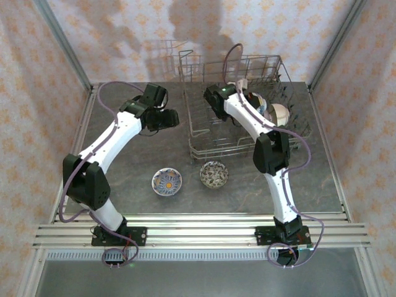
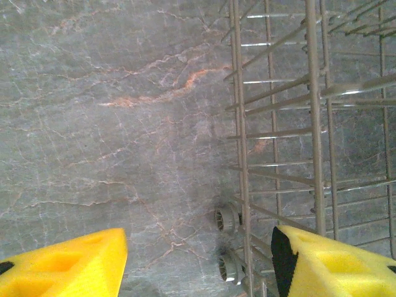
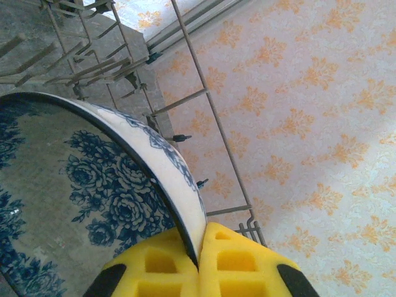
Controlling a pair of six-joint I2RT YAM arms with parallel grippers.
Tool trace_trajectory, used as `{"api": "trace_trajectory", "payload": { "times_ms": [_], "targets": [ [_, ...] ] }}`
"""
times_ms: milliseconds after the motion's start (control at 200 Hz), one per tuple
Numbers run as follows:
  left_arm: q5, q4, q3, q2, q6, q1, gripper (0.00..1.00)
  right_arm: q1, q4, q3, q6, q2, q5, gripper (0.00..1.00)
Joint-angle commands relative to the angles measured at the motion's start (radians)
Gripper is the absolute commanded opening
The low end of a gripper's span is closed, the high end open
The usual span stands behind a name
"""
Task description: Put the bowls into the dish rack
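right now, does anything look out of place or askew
Nothing stands out. The patterned bowl and speckled bowl sit upright before the dish rack; the right claw pinches the blue-floral bowl by its rim; the left claw is open, empty.

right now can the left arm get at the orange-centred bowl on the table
Probably yes. The left pincer is open and empty above bare table, and the bowl with the orange centre sits in the open on the near side, with nothing lying between them.
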Motion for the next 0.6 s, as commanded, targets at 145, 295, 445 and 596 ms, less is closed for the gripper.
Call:
{"api": "trace_trajectory", "payload": {
  "times_ms": [145,295,445,596],
  "targets": [
    [-0.032,-0.011,-0.032,-0.054,-0.011,0.010,0.64,0.031,-0.043,-0.008,-0.005,0.033,-0.029,0.00],
    [-0.034,0.009,-0.075,-0.090,-0.035,0.010,0.64,0.031,-0.042,-0.025,-0.003,0.034,-0.037,0.02],
    [-0.046,0.031,-0.138,-0.134,-0.045,0.010,0.64,0.031,0.005,-0.046,-0.037,0.034,-0.063,0.04],
    [-0.065,0.022,-0.188,-0.175,-0.088,0.010,0.65,0.029,0.060,-0.051,-0.078,0.049,-0.138,0.06]
  ]
}}
